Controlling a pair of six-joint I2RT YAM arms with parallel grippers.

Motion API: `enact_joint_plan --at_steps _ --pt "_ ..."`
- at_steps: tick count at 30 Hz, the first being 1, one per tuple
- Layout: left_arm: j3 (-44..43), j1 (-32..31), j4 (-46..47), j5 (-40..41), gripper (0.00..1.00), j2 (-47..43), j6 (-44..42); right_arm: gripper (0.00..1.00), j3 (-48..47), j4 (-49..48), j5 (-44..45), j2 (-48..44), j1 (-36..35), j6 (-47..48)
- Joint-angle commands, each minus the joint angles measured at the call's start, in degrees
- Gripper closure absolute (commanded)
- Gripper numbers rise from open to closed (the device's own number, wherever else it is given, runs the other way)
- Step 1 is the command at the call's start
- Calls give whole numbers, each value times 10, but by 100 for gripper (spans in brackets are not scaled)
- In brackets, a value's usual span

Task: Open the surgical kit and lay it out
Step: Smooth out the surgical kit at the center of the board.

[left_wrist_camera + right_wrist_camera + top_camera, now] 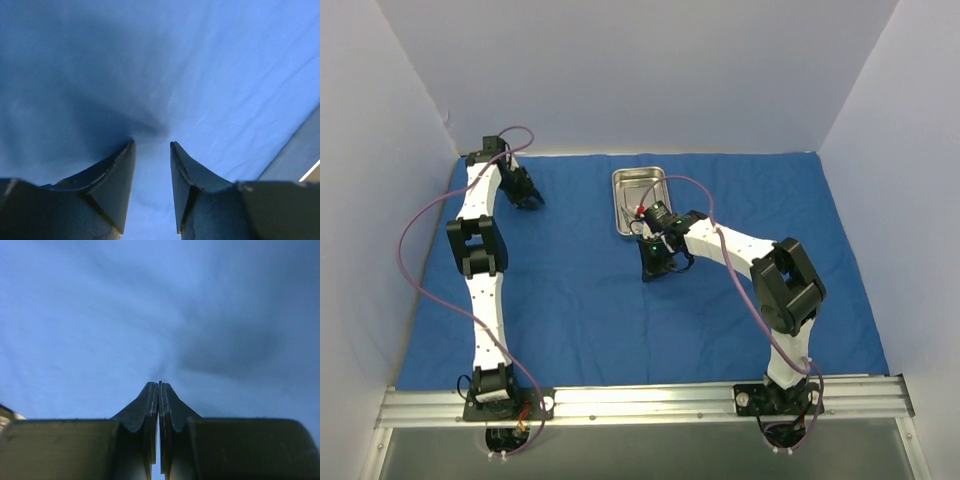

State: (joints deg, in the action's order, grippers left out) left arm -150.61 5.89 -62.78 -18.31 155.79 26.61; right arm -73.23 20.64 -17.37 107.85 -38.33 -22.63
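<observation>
Lying spread out beneath both arms, the cloth [590,300] is opened nearly flat, with only soft wrinkles across it. On it, toward the far middle, sits the tray [640,195], its long side running away from the arm bases; what it holds cannot be made out.

The left arm [480,260] stretches to the far left part of the cloth, well apart from the tray. The left fingers [115,180] point down at the fabric with a narrow gap between them. Bare cloth shows through that gap, and a shadowed crease runs up to the tips. Nothing is clamped in them.

The right arm [740,255] reaches in toward the middle, its wrist just on the near side of the tray. The right fingers [145,410] are pressed tight together, tips at the cloth, and faint folds draw toward them. Whether a pinch of fabric is caught there cannot be told.
</observation>
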Motion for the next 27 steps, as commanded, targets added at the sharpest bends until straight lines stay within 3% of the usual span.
enact_joint_plan --at_steps 1,4,6,12,20,27 --pt "76 17 20 68 55 -98 -32 100 -88 34 16 -5 -10 42" --pt "211 18 105 57 43 -204 -14 100 -103 26 -41 17 -31 65" --pt "230 17 119 44 40 -212 -5 100 -101 24 -71 47 -48 74" --pt "139 14 81 3 48 -77 1 100 -61 -30 -112 81 -111 31" --pt "13 28 11 18 48 29 -19 100 6 -18 -110 94 -181 21" --pt "51 40 31 18 47 5 -43 100 26 -2 -67 66 -208 43"
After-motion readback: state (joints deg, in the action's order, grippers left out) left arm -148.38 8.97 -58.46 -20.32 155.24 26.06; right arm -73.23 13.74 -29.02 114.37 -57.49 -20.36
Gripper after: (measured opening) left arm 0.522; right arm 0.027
